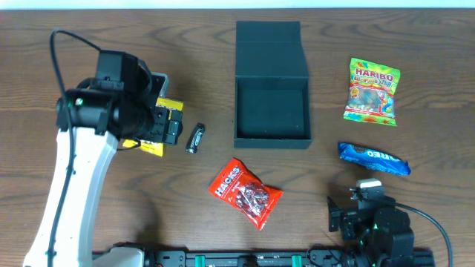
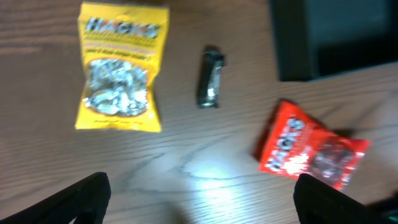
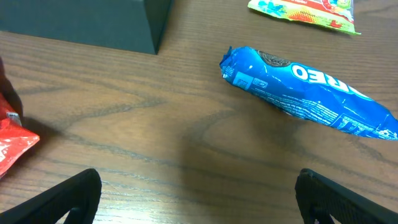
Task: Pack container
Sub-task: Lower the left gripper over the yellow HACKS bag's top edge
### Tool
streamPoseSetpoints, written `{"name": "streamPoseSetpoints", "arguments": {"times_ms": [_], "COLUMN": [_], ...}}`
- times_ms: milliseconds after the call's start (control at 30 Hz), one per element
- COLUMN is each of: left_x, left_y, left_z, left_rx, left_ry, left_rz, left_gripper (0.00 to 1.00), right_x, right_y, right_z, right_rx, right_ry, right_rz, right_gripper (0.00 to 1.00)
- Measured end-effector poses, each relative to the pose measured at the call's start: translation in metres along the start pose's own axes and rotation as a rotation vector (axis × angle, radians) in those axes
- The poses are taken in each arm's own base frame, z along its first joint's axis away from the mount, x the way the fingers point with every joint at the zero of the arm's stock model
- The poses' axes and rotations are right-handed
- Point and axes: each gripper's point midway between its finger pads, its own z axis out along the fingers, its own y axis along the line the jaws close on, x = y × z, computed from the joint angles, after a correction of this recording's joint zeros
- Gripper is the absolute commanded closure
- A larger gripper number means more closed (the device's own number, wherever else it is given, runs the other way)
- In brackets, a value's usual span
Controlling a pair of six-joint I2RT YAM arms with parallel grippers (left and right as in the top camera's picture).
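Looking down on a wooden table [image 1: 430,44] and finding the container [image 1: 272,139] standing open at the far middle, flap lid laid back on the far side, dark hollow facing up. Placing the left gripper [image 2: 205,205] well to the left of the container, raised over the wood, fingers spread wide and clamped on nothing. Spotting a yellow Hacks packet [image 2: 119,78] flat beneath that arm, further left of the container than anything else, print side up. Noting a small dark wrapped bar [image 1: 195,138] between the yellow Hacks packet and the container's left wall, touching neither. Seeing a red Hacks packet [image 1: 245,193] lying askew on the near side of the container, off its near-left corner, apart from it. Turning right of the container: a Haribo bag [image 1: 373,91] flat and well clear of the right wall, and a blue Oreo pack [image 1: 373,158] just past the near-right corner, lying slantwise. Putting the right gripper [image 3: 202,202] nearer still and to the right of the container, low over bare wood short of the blue Oreo pack, fingers wide apart, holding nothing.
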Motion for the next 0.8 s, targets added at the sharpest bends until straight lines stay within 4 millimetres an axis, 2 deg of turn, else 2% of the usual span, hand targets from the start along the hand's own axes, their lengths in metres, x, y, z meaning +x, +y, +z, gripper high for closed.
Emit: {"name": "streamPoseSetpoints", "arguments": {"times_ms": [300,633,800], "left_x": [-0.033,-0.043,-0.045], "left_y": [0.055,0.098,0.109], "left_z": [0.061,0.095,0.116], "left_rx": [-0.139,-0.198,-0.205], "left_ry": [0.047,0.064,0.085], "left_rz": [-0.034,-0.058,-0.07], "left_gripper": [0.05,0.05,0.05], "right_x": [0.0,0.0,0.0], "right_y": [0.0,0.0,0.0], "right_z": [0.0,0.0,0.0], "right_rx": [0.0,0.0,0.0], "right_ry": [0.0,0.0,0.0], "right_rz": [0.0,0.0,0.0], "right_gripper": [0.01,0.01,0.01]}}
